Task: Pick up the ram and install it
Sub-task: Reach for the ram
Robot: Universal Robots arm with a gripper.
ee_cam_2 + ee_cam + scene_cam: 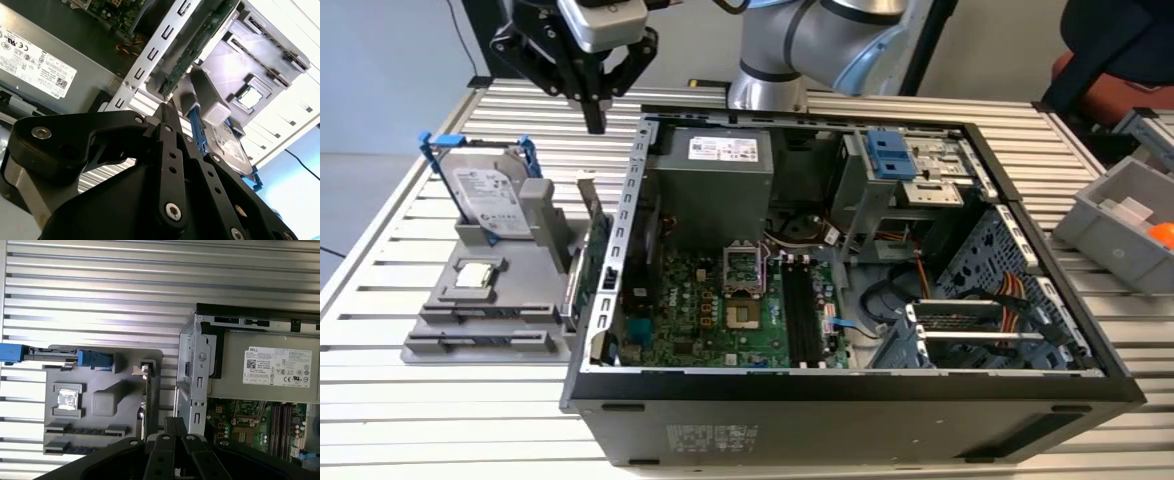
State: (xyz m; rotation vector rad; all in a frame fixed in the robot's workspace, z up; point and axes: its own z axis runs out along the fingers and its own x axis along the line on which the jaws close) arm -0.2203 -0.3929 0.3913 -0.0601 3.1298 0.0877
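Observation:
The ram (82, 430) looks like a thin dark stick set on edge between grey clips in the grey holder (520, 345); I also make out the ram (467, 314) in the exterior view. A second similar dark strip (75, 445) sits beside it. My gripper (596, 122) hangs high above the table, beyond the holder and next to the case's wall. Its black fingers (169, 131) are pressed together, shut, with nothing between them. In the first wrist view the gripper (175, 424) sits over the gap between the holder and the case wall. The motherboard's black memory slots (795, 312) lie inside the case.
The open computer case (854, 385) fills the middle of the slatted table, power supply (714, 185) at its back. The holder also carries a hard drive (491, 200), a square silvery chip (476, 273) and an upright green card (594, 270). A grey bin (1121, 235) stands at the exterior view's right.

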